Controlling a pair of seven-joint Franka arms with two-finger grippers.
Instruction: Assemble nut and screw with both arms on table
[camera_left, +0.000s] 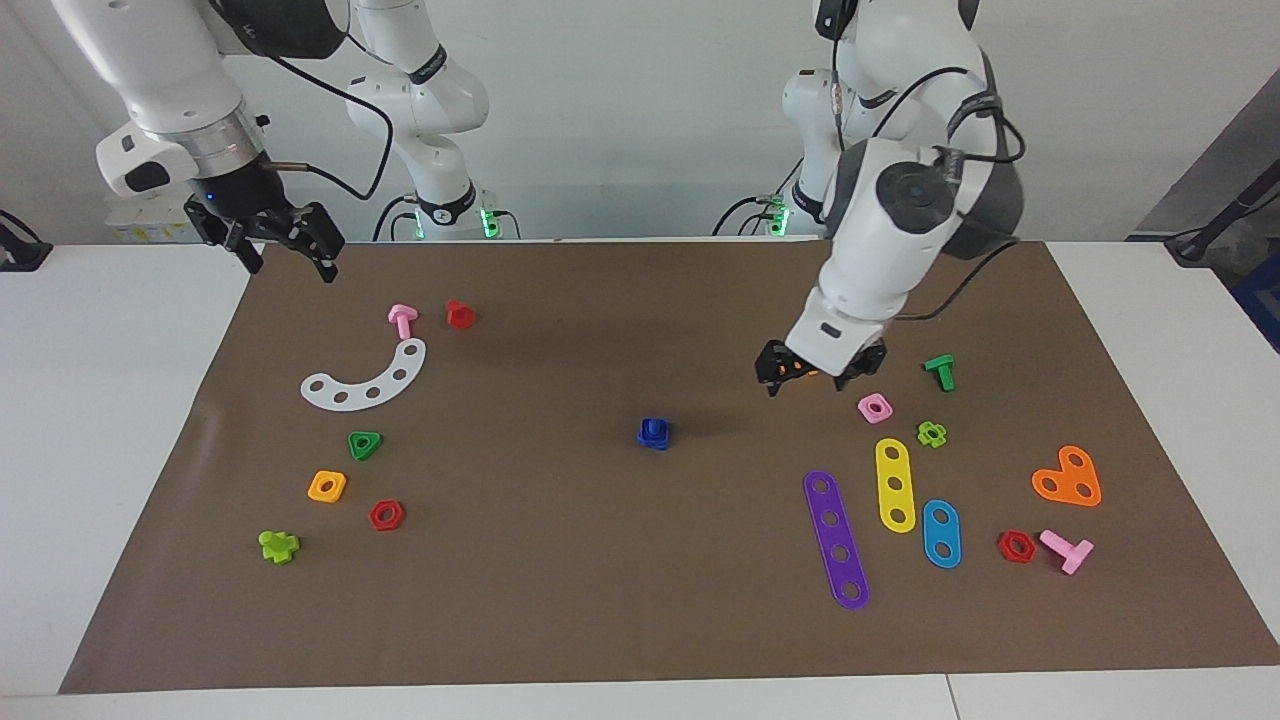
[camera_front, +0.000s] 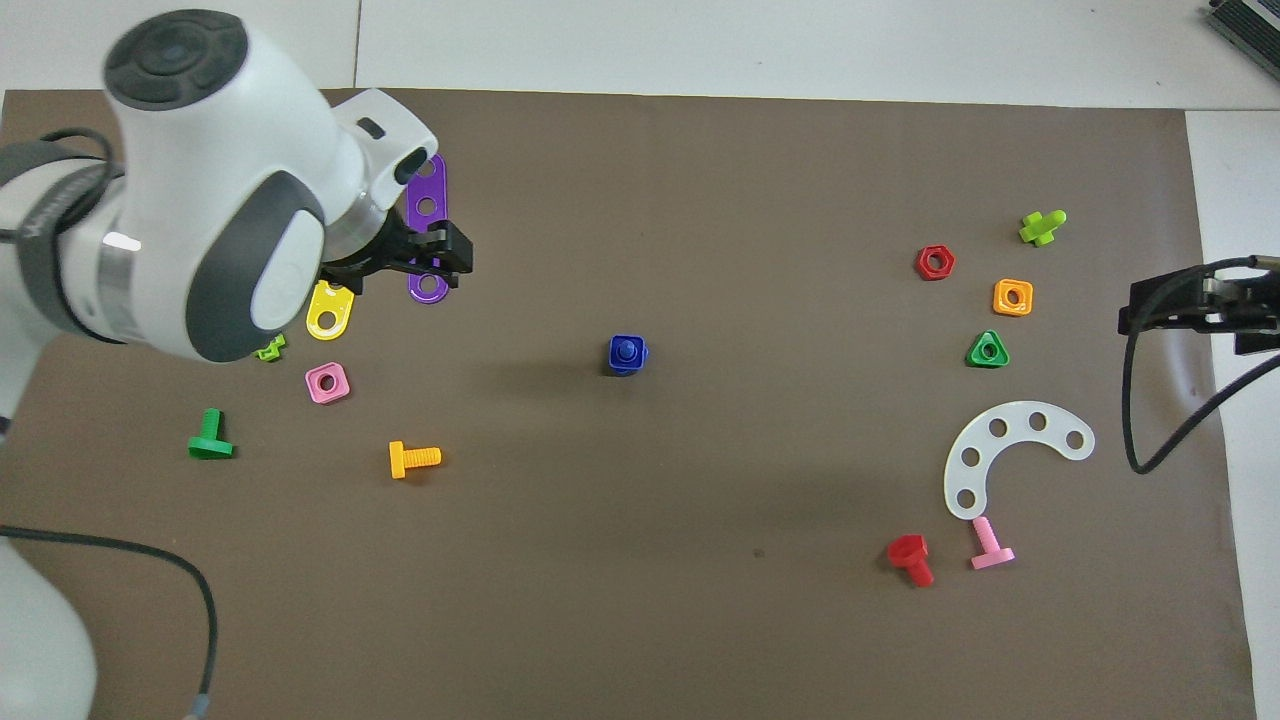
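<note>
Centrally, nut (camera_left: 653, 433) on screw (camera_front: 627, 355), mat (camera_left: 560, 600) around bare.

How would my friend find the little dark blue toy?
Start at the brown mat and go to its middle. The dark blue nut sits there on the screw, alone, well apart from the coloured pieces clustered toward either end. Nothing else here is dark blue.

A plain pale wall (camera_left: 620, 110) rises past the robots' end of the scene. Green indicator lights (camera_left: 488, 218) glow at its foot. Lighting is even.
</note>
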